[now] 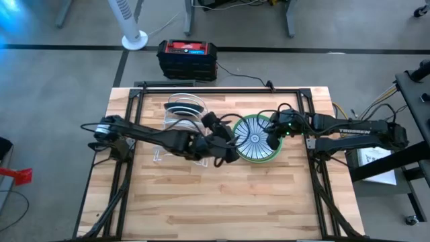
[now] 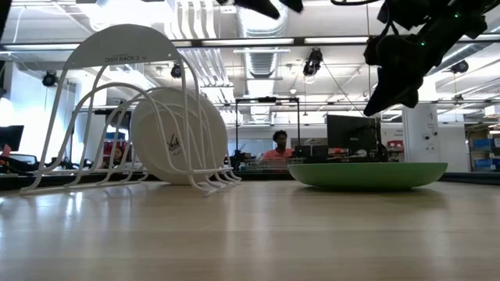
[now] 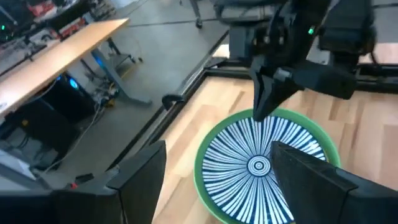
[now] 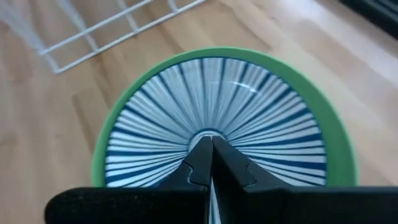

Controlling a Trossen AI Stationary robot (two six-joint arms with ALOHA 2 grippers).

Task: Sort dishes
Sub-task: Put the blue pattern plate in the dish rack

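Hovering over the stacked plates (image 1: 255, 139) right of the tabletop's middle, the right gripper (image 4: 210, 163) is pinched closed, left gripper (image 3: 217, 177) wide; one plate (image 2: 178, 135) racked, stack remaining.

The front half of the table (image 1: 222, 208) is bare wood, so there's loads of room to come in from that side. The middle is the crowded bit: a stack of plates (image 1: 256, 139) sits right of centre, with the right gripper (image 1: 274, 136) hanging over its right edge, fingers pressed together, and the left gripper (image 1: 232, 144) spread wide just beside its left rim. So both sides of the stack are taken. Left of that, the wire rack (image 1: 183, 114) stands at the back with a plate (image 2: 178, 146) upright in it, and the left arm crosses in front of the rack.
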